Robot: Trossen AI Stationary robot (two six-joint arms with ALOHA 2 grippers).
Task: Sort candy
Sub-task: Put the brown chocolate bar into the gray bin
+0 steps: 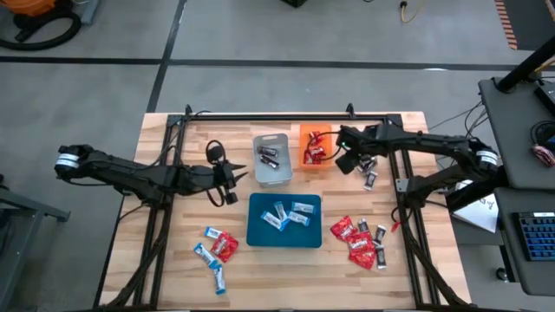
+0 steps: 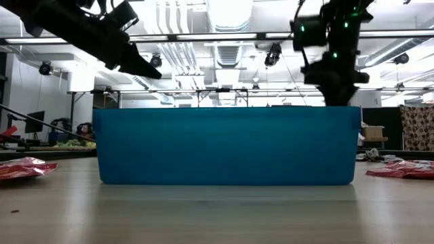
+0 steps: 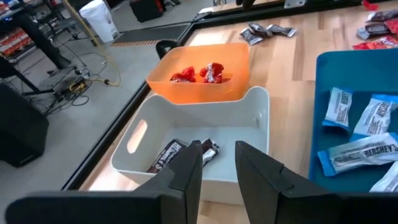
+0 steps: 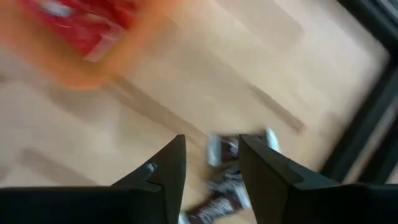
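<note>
High view: sorting is mid-run, with candy in all three trays and loose piles around them.

Using the blue tray (image 1: 284, 232) as landmark: the grey tray (image 1: 271, 159) sits just behind it holding two dark bars (image 1: 268, 155), and the orange tray (image 1: 313, 146) behind and right holds about three red packets (image 1: 313, 153). The blue tray has about four blue-and-white bars (image 1: 288, 216). The left gripper (image 1: 232, 179) hangs behind its left corner, beside the grey tray, fingers a little apart and empty, so it looks like it's between picks. The right gripper (image 1: 349, 161) is beside the orange tray over roughly three loose dark bars (image 1: 369, 170), fingers parted with nothing between them; next move is probably dropping onto one. Mixed piles left (image 1: 216, 251) and right (image 1: 359, 240) of the blue tray remain unsorted.
</note>
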